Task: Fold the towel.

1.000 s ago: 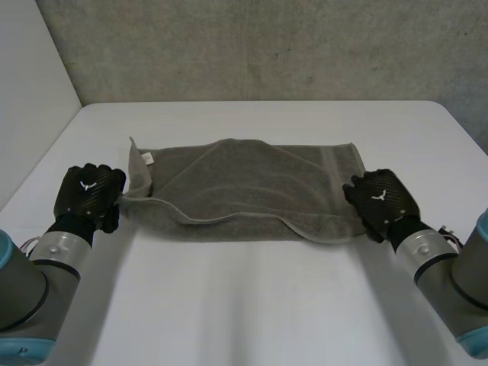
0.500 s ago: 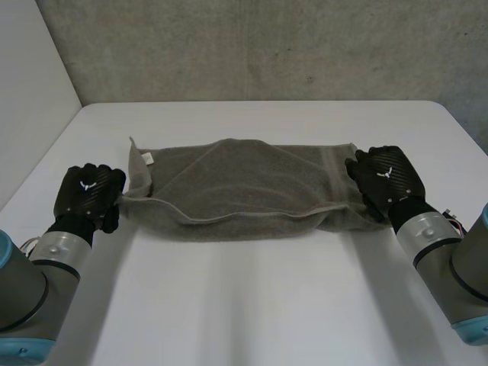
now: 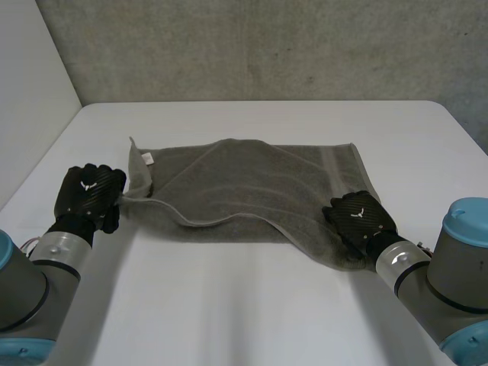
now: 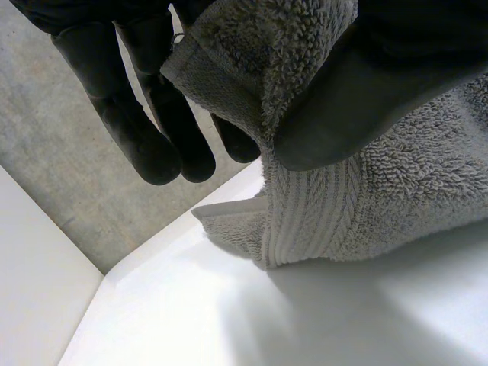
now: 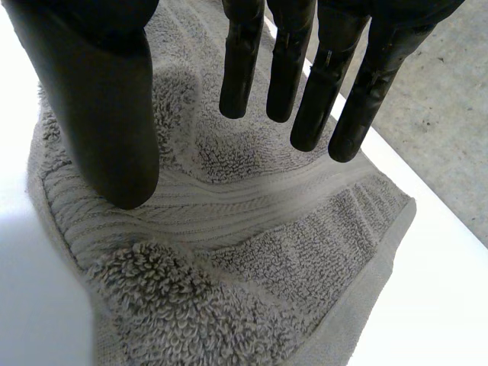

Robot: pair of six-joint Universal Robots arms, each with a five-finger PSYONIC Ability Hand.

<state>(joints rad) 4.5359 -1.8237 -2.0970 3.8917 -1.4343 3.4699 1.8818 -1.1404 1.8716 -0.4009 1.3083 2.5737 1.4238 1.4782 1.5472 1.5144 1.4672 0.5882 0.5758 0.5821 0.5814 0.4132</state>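
Note:
A grey towel lies across the middle of the white table, its top layer loosely doubled over with a wavy front edge. My left hand is at the towel's left end, where a corner with a white tag stands up. In the left wrist view my left hand pinches the towel between thumb and fingers. My right hand rests over the towel's near right corner. In the right wrist view my right hand has straight, spread fingers just above the towel, gripping nothing.
A concrete wall rises behind the table's far edge, and a white panel stands at the left. Bare tabletop lies in front of the towel between my two arms.
My right hand went up along the towel's right edge, then came back to the near right corner, which now lies drawn out toward me. The left hand has not moved.

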